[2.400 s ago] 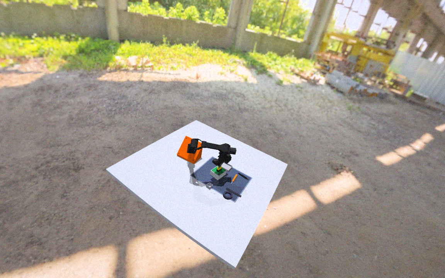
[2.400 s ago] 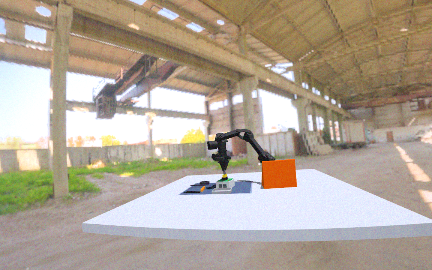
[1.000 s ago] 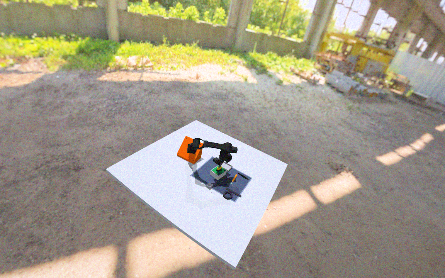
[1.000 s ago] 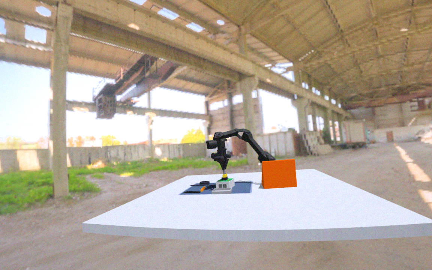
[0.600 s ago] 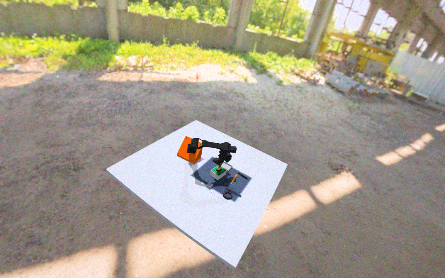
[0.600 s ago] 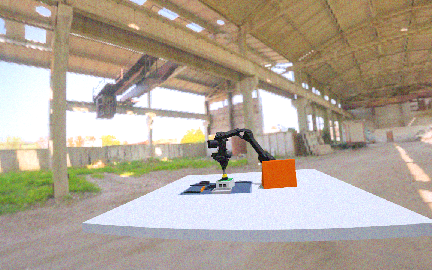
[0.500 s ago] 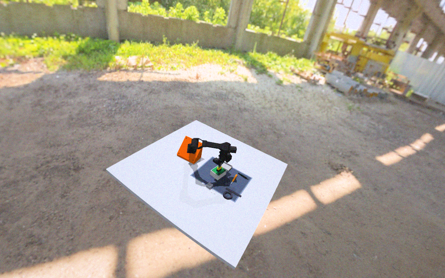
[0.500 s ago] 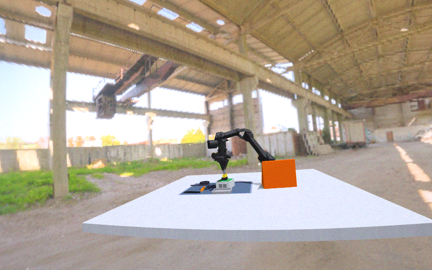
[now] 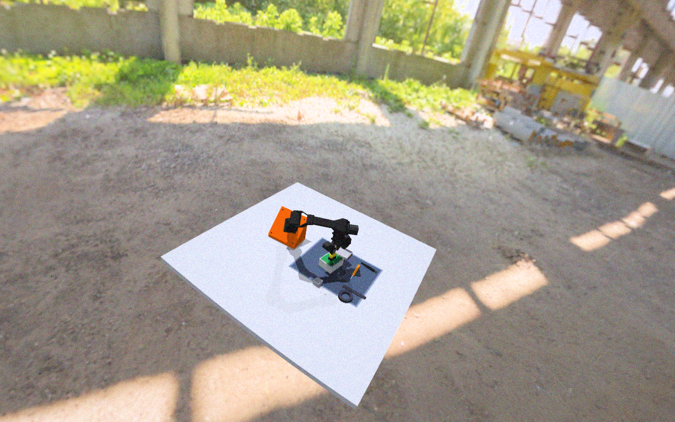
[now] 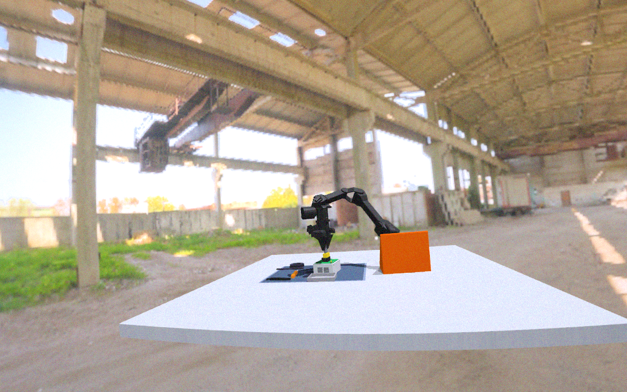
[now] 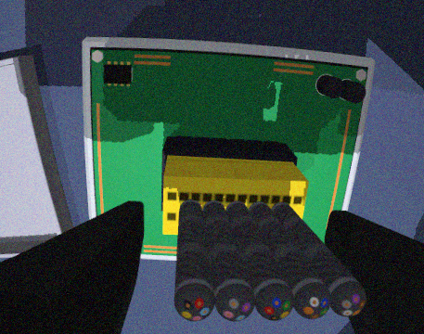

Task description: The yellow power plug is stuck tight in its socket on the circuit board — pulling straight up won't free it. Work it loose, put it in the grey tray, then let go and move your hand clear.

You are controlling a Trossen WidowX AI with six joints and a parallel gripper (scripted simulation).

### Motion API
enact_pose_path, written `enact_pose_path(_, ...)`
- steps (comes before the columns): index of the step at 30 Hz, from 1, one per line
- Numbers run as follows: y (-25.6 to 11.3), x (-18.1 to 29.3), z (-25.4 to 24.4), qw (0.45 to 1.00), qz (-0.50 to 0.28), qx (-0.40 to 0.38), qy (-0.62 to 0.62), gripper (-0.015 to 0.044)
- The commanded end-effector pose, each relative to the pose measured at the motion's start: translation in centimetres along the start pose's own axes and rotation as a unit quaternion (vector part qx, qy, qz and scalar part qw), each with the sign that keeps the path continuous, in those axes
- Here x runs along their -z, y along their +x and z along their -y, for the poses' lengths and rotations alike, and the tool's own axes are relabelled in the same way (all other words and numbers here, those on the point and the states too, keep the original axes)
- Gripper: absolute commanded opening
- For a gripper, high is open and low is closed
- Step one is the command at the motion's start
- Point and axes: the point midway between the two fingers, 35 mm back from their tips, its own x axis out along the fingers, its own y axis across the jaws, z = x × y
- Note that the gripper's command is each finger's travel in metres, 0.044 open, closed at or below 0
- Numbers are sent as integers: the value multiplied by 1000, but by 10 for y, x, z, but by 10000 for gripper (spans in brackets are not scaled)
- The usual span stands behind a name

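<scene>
In the top view, we see the gripper [image 9: 332, 251] [image 10: 325, 249] [image 11: 237, 223] above the plug [image 9: 332, 256] [image 10: 326, 255] [image 11: 232, 172]. In the exterior view, the tray [image 9: 347, 255] [image 10: 322, 278] [image 11: 21, 162] sits beside the box [image 9: 330, 265] [image 10: 327, 267] [image 11: 87, 116], presumably for a short transfer. In the wrist view, spread fingers flank the cables [image 11: 263, 260], pinching nothing; the plug sits at its socket [image 11: 230, 146], probably awaiting a fresh grip.

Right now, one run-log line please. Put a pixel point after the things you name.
hand [image 11: 237, 223]: open, around plug's cable end | yellow plug [image 11: 235, 172]: in socket [image 11: 230, 147] | grey tray [image 10: 321, 278] [image 11: 17, 153]: no plug

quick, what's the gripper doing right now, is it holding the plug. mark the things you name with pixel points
Gripper [image 9: 332, 251] [image 10: 325, 250] [image 11: 237, 223]: open, fingers apart on either side of the yellow plug [image 9: 332, 256] [image 10: 326, 255] [image 11: 235, 169], holding nothing.
</scene>
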Motion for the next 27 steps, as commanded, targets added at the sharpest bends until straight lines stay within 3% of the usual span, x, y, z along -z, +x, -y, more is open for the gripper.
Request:
enact_pose_path(1, 3, 0, 0, 1000, 1, 1, -1, 250)
enact_pose_path(2, 3, 0, 0, 1000, 1, 1, -1, 250)
enact_pose_path(12, 3, 0, 0, 1000, 1, 1, -1, 0)
enact_pose_path(27, -9, 0, -1, 1000, 1, 5, -1, 0)
